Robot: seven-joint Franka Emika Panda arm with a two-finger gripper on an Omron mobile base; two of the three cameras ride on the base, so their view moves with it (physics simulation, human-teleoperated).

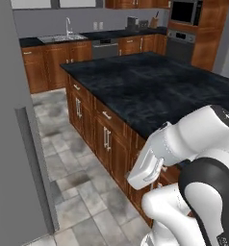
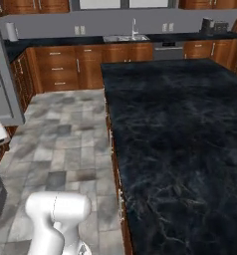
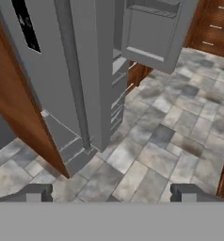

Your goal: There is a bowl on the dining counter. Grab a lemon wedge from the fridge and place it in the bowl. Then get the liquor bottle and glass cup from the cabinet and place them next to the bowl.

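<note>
In the hand view my gripper (image 3: 112, 193) is open with nothing between its fingertips (image 3: 38, 192), above the tiled floor and facing the grey fridge (image 3: 81, 70). The fridge's near door carries the black display panel (image 3: 27, 23). Its other door (image 3: 156, 33) stands swung open, and grey shelves (image 3: 119, 66) show in the gap. The same fridge fills the left edge of the left base view as a grey slab (image 1: 10, 144). The black marble dining counter (image 1: 150, 86) stretches to the right, also seen as the dining counter (image 2: 180, 139). The bowl, lemon wedge, liquor bottle and glass cup are out of view.
Brown base cabinets with grey handles (image 1: 104, 139) run under the counter. A sink (image 1: 63, 37), dishwasher (image 1: 106, 48) and oven (image 1: 181, 43) line the far wall. Grey tiled floor (image 2: 60, 139) lies between fridge and counter. A brown wooden panel (image 3: 20, 122) flanks the fridge.
</note>
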